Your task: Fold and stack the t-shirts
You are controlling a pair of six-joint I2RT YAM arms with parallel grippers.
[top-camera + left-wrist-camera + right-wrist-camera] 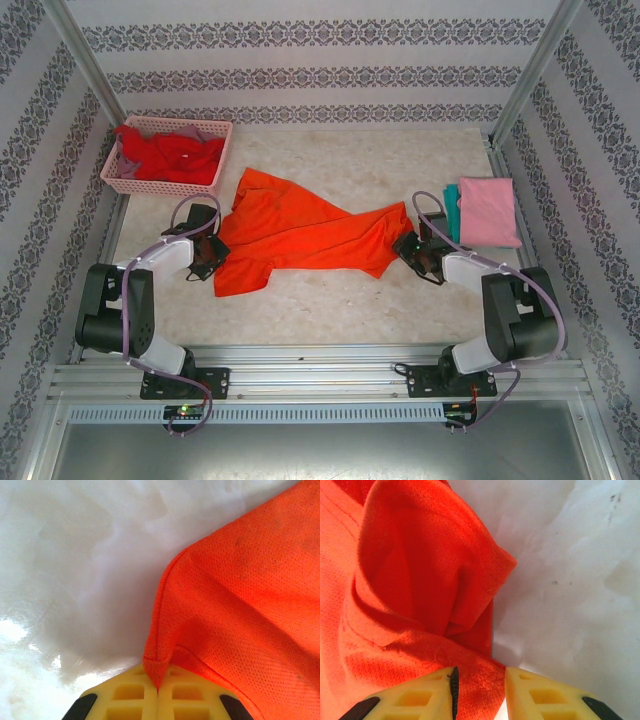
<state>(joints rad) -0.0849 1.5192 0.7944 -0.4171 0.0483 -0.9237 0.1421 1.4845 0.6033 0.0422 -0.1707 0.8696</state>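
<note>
A bright orange t-shirt (300, 235) lies spread and rumpled across the middle of the table. My left gripper (212, 250) is at its left edge. In the left wrist view that gripper (158, 679) is shut on a pinched corner of the orange hem (156, 667). My right gripper (408, 248) is at the shirt's right end. In the right wrist view it (480, 680) stands partly open, its yellow fingers (432, 692) apart with a fold of orange cloth (480, 690) lying between them. A folded pink t-shirt (488, 210) rests on a teal one (452, 208) at the right.
A pink lattice basket (125, 185) at the back left holds a red shirt (175, 155) and a bit of grey cloth (205, 130). Patterned walls and metal posts enclose the table. Bare tabletop lies in front of the orange shirt (330, 300).
</note>
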